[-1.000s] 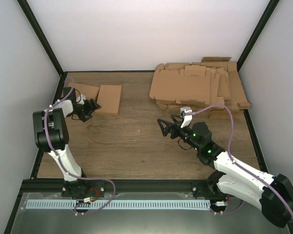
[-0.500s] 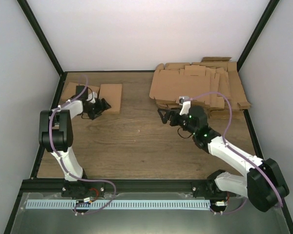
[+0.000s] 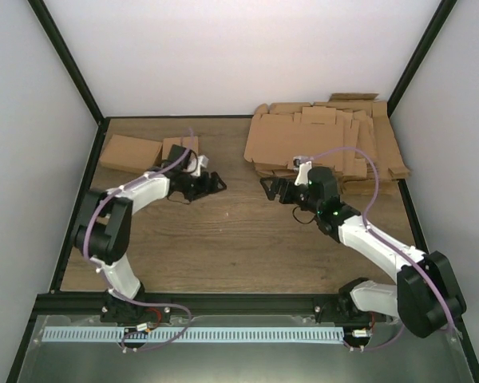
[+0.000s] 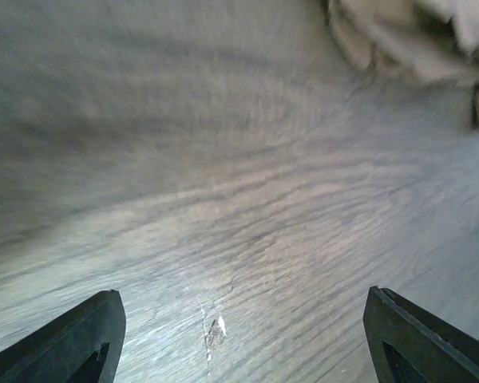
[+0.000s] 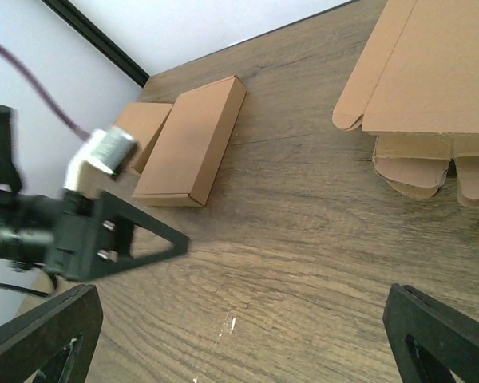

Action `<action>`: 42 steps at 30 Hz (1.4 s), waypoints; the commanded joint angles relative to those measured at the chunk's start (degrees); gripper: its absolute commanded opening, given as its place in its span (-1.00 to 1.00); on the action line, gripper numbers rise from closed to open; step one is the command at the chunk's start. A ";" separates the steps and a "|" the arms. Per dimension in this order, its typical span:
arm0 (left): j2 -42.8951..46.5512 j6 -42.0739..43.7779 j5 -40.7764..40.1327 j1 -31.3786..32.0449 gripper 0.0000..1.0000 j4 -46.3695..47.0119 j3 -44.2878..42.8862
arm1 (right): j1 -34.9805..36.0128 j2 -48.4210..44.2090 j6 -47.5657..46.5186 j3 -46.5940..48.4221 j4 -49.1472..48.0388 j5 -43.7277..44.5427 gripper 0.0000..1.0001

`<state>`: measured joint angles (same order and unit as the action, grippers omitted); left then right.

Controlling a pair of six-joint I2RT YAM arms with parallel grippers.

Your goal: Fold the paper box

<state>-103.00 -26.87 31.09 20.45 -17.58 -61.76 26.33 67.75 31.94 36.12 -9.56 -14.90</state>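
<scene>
Left gripper (image 3: 215, 183) is hovering, fingers spread wide and empty; the paper box (image 5: 193, 142) is lying closed behind those fingers, apparently finished. Right gripper (image 3: 269, 190), fingers also wide, is hanging with the pile (image 3: 327, 144) just beside them, likely for another sheet.

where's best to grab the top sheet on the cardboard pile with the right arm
Probably the top sheet's rounded corner flap, which sticks out flat past the pile over the table. Bring the open right end effector in low from that side, jaws straddling it.
</scene>
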 commanded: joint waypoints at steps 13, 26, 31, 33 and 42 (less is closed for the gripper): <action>0.10 4.64 -34.86 -13.28 0.79 -2.71 -11.36 | -1.36 3.82 -1.95 6.85 2.91 -1.95 1.00; -14.90 8.19 -28.54 -16.15 0.79 -8.21 -22.68 | -1.34 2.55 -2.72 5.79 3.79 -1.45 1.00; -18.12 8.37 -22.18 -16.16 0.77 -9.36 -25.16 | -1.34 2.65 -2.74 5.77 3.74 -1.64 0.99; -18.90 8.27 -18.91 -16.18 0.73 -9.18 -25.19 | -1.36 2.83 -2.80 5.80 3.59 -1.77 1.00; -12.38 5.66 3.86 -11.43 0.55 -0.88 -9.38 | -1.52 4.28 -3.09 6.58 4.96 -0.90 1.00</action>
<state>-119.31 -19.42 21.28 4.82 -20.71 -80.55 25.56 71.55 29.87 40.56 -5.50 -16.47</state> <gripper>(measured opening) 0.784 0.997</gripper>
